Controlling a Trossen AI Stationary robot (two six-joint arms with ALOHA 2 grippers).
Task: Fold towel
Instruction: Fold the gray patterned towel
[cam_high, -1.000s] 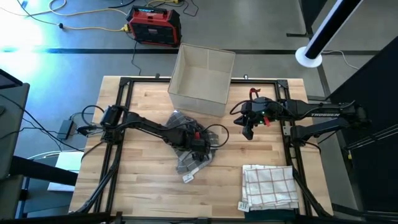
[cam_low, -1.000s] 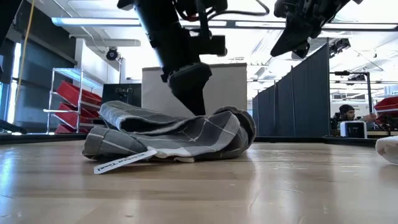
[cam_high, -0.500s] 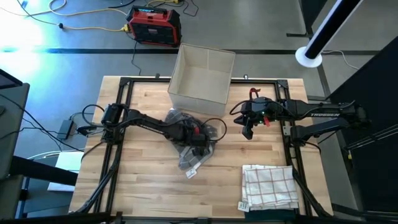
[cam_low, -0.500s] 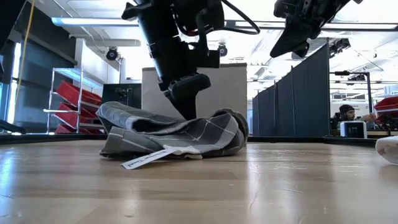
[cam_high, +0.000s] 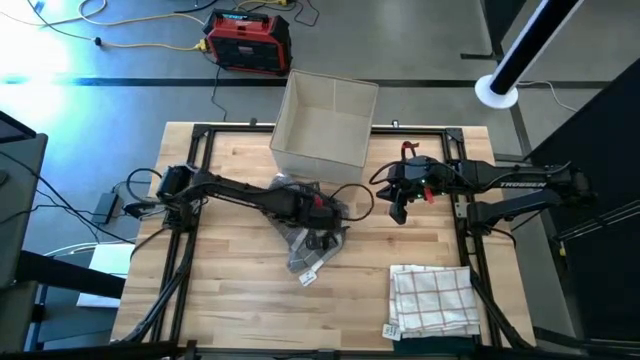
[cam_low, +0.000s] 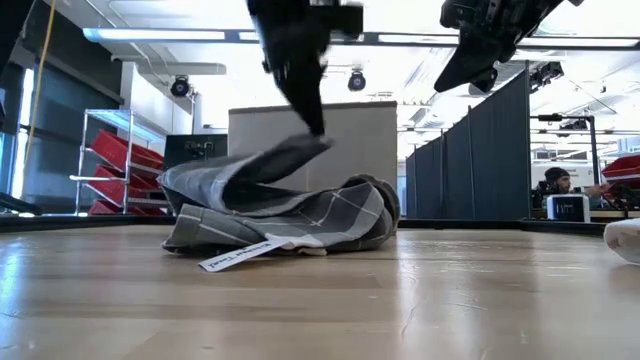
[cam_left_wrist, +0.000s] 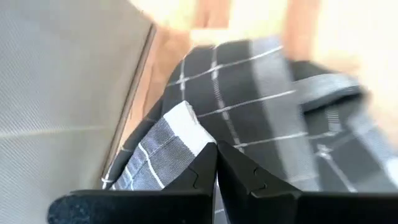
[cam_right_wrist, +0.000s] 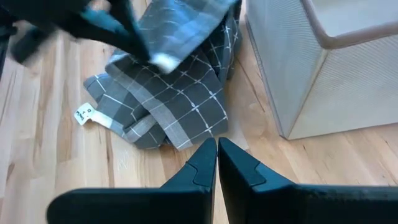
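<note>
From above, the gray towel (cam_high: 308, 240) is lying in a crumpled heap on the wooden table (cam_high: 230, 300), near the middle and just in front of the big fabric box (cam_high: 322, 125). The left gripper (cam_high: 322, 240) is sitting right over the heap, and the right gripper (cam_high: 398, 212) is waiting above the table to the right, away from the cloth. A folded white towel (cam_high: 432, 298) is resting in the near right corner. From table height, the left gripper is lifting one edge of the gray towel up off the pile, while the rest is staying bunched on the wood with its white tag (cam_low: 238, 255) sticking out in front. From the left wrist, the two dark fingers (cam_left_wrist: 239, 177) are pressed together and pinching a light corner of the towel. From the right wrist, that arm's fingers (cam_right_wrist: 199, 165) are pressed together with nothing between them, looking down at the heap beside the box. The step looks like pulling the towel open. Next it is going to need spreading flat before any fold.
</note>
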